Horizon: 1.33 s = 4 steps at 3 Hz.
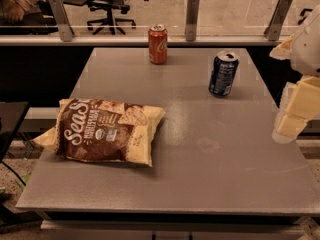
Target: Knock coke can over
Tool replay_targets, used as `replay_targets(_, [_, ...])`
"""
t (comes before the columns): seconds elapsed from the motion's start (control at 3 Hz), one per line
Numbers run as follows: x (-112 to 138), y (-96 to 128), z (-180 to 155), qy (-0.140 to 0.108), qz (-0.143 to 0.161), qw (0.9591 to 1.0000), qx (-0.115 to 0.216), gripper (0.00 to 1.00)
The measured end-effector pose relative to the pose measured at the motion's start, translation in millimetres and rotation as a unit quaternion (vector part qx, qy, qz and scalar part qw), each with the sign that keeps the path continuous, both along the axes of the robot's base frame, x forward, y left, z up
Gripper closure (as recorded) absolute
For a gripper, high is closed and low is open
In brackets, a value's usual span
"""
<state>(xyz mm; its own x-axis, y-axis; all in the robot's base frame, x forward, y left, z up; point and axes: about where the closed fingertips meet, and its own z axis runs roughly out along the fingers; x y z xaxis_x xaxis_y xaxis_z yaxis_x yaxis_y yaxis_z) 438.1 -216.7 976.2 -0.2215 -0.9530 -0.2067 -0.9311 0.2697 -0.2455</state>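
The pincer [292, 119] hangs at the counter's [200, 174] right edge; spread or pressed together, I cannot tell. The coke can [157, 44] stands upright near the far edge, well apart from it.

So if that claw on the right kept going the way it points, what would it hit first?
Probably the table near its right edge: the gripper hangs there pointing down and slightly left. The coke can and blue can stand farther back, off that line, though depth is unclear.
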Motion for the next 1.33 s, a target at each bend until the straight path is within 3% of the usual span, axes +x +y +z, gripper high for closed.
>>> replay_targets(0.33, [0, 0, 0, 0.0, 0.0, 1.0, 0.0, 0.0])
replay_targets(0.67, [20, 1, 5, -0.011, -0.011, 0.9997, 0.017, 0.0])
replay_targets(1.0, [54, 9, 11, -0.028, -0.038, 0.9979, 0.045, 0.0])
replay_targets(1.33, [105, 28, 15, -0.042, -0.055, 0.9948, 0.075, 0.0])
